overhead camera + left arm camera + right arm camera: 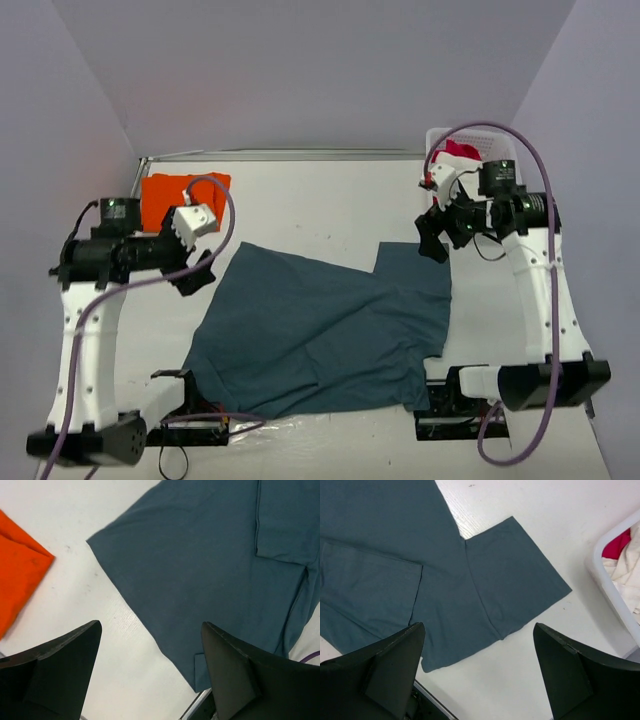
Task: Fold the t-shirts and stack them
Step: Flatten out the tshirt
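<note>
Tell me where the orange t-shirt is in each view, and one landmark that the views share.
Top external: the orange t-shirt lies upper left, at the far edge of the table.
Left wrist: at the left edge, partly cut off.
Right wrist: not in it.
Shared landmark: the slate-blue t-shirt, in all three views.

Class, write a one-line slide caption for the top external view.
Slate-blue t-shirt lies spread between the open left gripper and open right gripper; a folded orange t-shirt sits far left.
</note>
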`<state>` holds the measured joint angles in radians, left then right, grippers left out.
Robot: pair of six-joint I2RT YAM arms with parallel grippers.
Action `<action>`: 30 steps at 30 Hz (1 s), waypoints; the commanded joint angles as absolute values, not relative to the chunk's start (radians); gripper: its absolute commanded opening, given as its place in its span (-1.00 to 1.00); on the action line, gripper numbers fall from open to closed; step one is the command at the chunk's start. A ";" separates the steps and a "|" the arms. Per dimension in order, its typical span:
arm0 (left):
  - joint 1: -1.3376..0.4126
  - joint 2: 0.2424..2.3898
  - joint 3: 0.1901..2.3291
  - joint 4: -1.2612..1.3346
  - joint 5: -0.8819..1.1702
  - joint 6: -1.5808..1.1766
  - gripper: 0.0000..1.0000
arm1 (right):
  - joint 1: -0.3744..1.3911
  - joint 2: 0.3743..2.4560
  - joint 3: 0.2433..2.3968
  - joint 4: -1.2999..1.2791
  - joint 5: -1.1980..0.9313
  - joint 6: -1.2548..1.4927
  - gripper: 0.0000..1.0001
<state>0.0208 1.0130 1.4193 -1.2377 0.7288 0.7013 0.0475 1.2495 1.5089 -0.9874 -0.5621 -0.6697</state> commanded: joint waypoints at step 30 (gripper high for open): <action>-0.089 2.012 1.529 -0.718 0.638 0.472 -0.13 | 0.064 1.482 1.253 -0.772 -0.377 -0.571 0.64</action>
